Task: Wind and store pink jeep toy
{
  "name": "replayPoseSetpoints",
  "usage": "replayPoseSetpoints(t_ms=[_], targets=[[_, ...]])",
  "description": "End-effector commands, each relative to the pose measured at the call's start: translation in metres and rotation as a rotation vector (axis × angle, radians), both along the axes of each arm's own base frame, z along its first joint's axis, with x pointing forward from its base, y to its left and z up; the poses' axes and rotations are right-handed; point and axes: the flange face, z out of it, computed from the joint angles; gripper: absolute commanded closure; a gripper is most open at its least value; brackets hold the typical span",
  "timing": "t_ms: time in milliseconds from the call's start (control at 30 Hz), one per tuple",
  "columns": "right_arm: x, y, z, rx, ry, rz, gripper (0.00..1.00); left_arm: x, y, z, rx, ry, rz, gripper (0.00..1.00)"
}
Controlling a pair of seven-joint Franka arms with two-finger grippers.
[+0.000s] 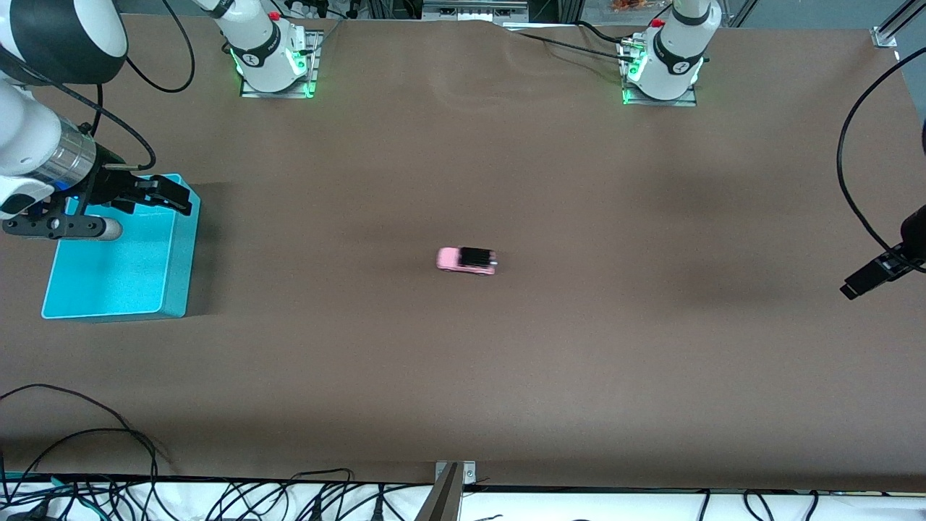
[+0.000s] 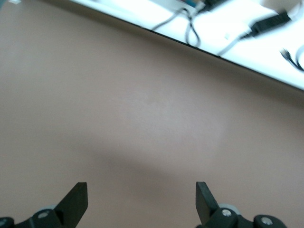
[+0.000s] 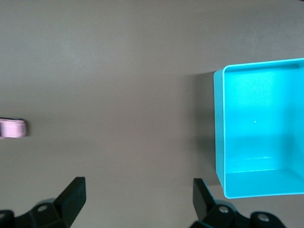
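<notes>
The pink jeep toy (image 1: 466, 260) stands on its wheels on the brown table near the middle, light pink with a black rear roof. It also shows at the edge of the right wrist view as the jeep (image 3: 13, 128). An empty turquoise bin (image 1: 181, 246) sits at the right arm's end of the table. My right gripper (image 1: 177, 197) hangs open by the bin's rim (image 3: 218, 123), over bare table, with nothing between its fingers. At the left arm's end, well away from the jeep, my left gripper (image 1: 861, 284) is up over bare table. It (image 2: 141, 197) is open and empty.
Both arm bases (image 1: 271, 58) (image 1: 665, 65) stand along the table's edge farthest from the front camera. Loose cables (image 1: 217, 499) lie past the near edge, and a metal bracket (image 1: 452, 477) sits at its middle. A black cable (image 1: 850, 181) hangs from the left arm.
</notes>
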Motion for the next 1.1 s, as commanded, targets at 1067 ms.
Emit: replayPoseSetpoints(t_ms=[1067], targets=[[0.002,0.000,0.008,-0.003,-0.004,0.009,0.00,-0.061,-0.049,-0.020,0.023,0.204,-0.399,0.00]])
